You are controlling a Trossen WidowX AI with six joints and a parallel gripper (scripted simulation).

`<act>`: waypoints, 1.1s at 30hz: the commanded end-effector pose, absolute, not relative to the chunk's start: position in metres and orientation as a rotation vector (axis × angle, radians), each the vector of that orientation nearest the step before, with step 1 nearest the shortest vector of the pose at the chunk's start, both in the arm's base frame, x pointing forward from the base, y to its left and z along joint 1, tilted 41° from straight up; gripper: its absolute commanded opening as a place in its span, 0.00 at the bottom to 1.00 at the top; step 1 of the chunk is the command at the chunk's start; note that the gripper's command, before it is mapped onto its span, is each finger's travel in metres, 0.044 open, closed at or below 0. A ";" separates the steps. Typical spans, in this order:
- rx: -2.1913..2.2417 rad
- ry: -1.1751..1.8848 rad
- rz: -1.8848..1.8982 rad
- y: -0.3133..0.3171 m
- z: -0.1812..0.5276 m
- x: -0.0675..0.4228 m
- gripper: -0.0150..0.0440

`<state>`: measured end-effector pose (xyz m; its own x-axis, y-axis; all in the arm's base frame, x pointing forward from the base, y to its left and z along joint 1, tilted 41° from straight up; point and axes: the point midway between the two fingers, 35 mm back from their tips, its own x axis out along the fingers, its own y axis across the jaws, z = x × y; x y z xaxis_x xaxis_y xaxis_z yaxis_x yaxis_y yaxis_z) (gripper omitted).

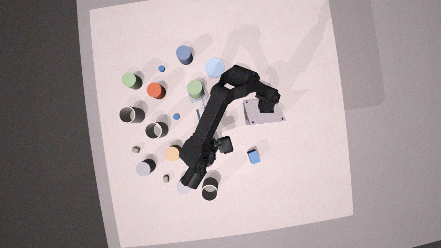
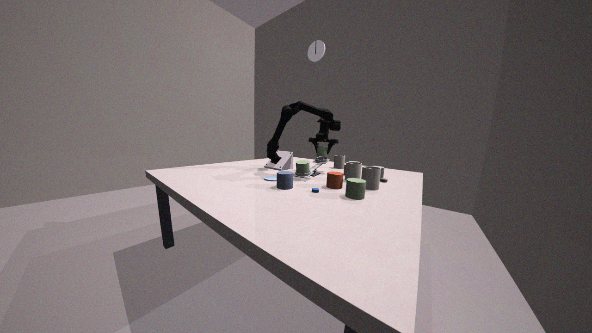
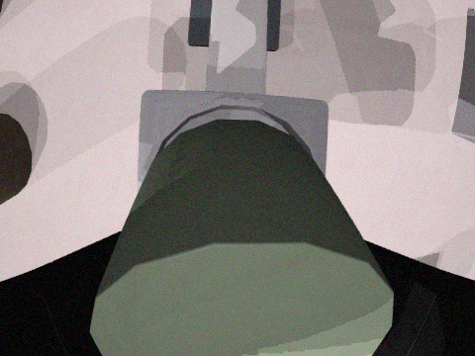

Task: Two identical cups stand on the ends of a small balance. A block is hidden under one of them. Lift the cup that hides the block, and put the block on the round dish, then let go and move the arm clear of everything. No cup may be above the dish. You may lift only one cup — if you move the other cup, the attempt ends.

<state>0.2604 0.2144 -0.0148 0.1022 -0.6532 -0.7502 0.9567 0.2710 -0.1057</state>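
Note:
My gripper (image 2: pixel 323 150) is shut on a green cup (image 2: pixel 322 152) (image 3: pixel 242 198) and holds it upright at the far end of the balance (image 2: pixel 317 166) (image 3: pixel 317 116). The cup's lower rim is at or just above that end's ring; I cannot tell if they touch. This end stands raised, and the other end is low. The other green cup (image 1: pixel 194 87) (image 2: pixel 302 168) stands on that low end. The round light-blue dish (image 1: pixel 214 68) (image 2: pixel 270 178) lies near it with nothing on it. No block shows; the space under both cups is hidden. In the top view the arm covers the held cup.
A blue cylinder (image 1: pixel 184 53) (image 2: pixel 284 180), a red one (image 1: pixel 154 90) (image 2: pixel 335 180) and a green one (image 1: pixel 129 79) (image 2: pixel 355 189) stand around the balance. Grey open cups, an orange cylinder (image 1: pixel 172 153) and small pieces stand on the gripper's side. A blue box (image 1: pixel 254 156) lies nearer the base.

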 end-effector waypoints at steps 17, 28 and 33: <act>0.494 0.807 -1.237 0.240 0.007 0.255 0.25; 0.493 0.807 -1.238 0.247 0.019 0.251 0.25; 0.493 0.807 -1.238 0.250 0.024 0.250 0.25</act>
<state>0.2512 0.2439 0.0189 0.1068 -0.6425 -0.7588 0.9560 0.2761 -0.0993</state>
